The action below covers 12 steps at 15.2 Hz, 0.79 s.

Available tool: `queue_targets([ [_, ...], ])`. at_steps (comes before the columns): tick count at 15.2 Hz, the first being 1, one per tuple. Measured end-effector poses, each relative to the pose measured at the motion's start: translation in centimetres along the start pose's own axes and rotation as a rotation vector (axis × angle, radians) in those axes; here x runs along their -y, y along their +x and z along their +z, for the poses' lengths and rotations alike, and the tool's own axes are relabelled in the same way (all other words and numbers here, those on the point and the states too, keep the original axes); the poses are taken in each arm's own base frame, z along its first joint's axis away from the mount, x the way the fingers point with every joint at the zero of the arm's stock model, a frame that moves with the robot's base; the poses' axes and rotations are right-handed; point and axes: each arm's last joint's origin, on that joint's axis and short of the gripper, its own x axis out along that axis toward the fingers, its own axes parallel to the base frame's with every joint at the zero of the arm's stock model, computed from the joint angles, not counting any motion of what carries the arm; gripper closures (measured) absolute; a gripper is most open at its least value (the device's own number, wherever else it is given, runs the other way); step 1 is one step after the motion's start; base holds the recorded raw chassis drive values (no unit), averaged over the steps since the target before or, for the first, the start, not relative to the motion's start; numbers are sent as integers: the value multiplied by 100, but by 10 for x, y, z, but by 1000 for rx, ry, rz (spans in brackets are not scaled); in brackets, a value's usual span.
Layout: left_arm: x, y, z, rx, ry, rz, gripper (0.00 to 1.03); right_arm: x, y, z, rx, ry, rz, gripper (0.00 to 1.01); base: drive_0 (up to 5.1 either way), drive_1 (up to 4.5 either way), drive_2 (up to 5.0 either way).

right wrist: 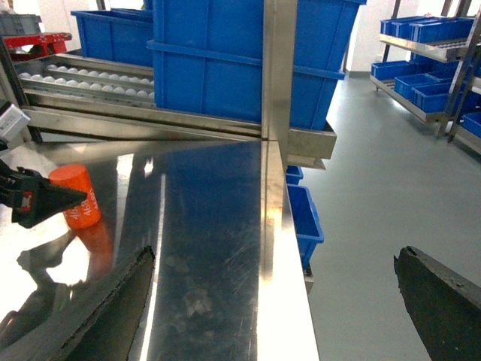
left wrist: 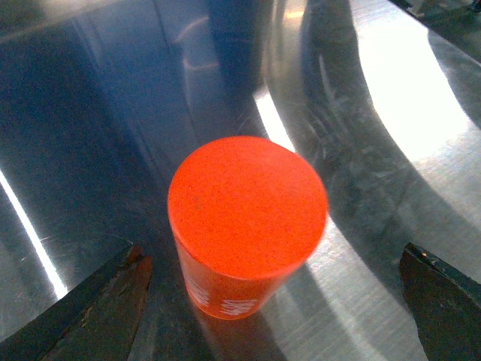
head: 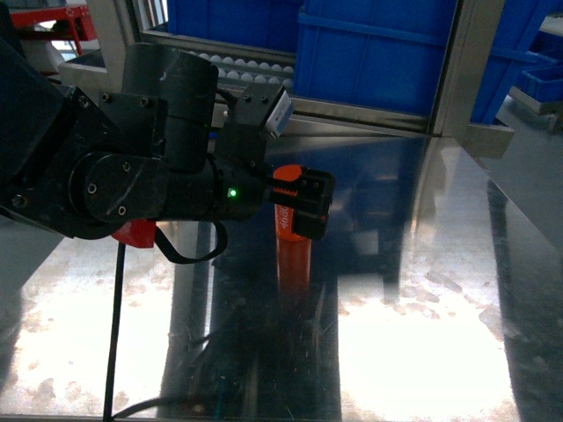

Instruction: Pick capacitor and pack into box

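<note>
The capacitor [left wrist: 248,207] is an orange cylinder with white print, standing upright on the steel table [head: 422,290]. My left gripper [left wrist: 274,256] is open, one finger on each side of it, with a gap on both sides. From the head camera the capacitor [head: 283,198] shows partly behind the black fingers of the left gripper [head: 303,202]. The right wrist view has the capacitor [right wrist: 75,197] far left. My right gripper [right wrist: 274,254] hangs open and empty over the table's right edge. The box is out of view.
Blue plastic bins [head: 378,53] stand on a roller rack behind the table, past a steel upright [head: 453,70]. A small blue bin [right wrist: 304,218] sits below the table's right edge [right wrist: 282,286]. Beyond that edge is grey floor [right wrist: 376,188]. A black cable [head: 113,334] hangs under the left arm.
</note>
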Motion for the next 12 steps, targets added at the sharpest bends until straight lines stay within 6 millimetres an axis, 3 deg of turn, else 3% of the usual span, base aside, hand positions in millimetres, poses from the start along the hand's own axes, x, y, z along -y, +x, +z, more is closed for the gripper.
queue_targets([
  [5, -5, 38, -17, -32, -48, 49, 5, 0, 0, 0, 0, 0, 0, 3, 0, 0, 0],
  [7, -5, 42, -17, -41, -69, 66, 9, 0, 0, 0, 0, 0, 0, 3, 0, 0, 0],
  [9, -5, 42, -18, -57, -77, 66, 32, 0, 0, 0, 0, 0, 0, 3, 0, 0, 0],
  [10, -5, 42, -18, -58, -78, 66, 36, 0, 0, 0, 0, 0, 0, 3, 0, 0, 0],
  [12, -7, 42, -15, -37, -82, 82, 56, 0, 0, 0, 0, 0, 0, 3, 0, 0, 0],
])
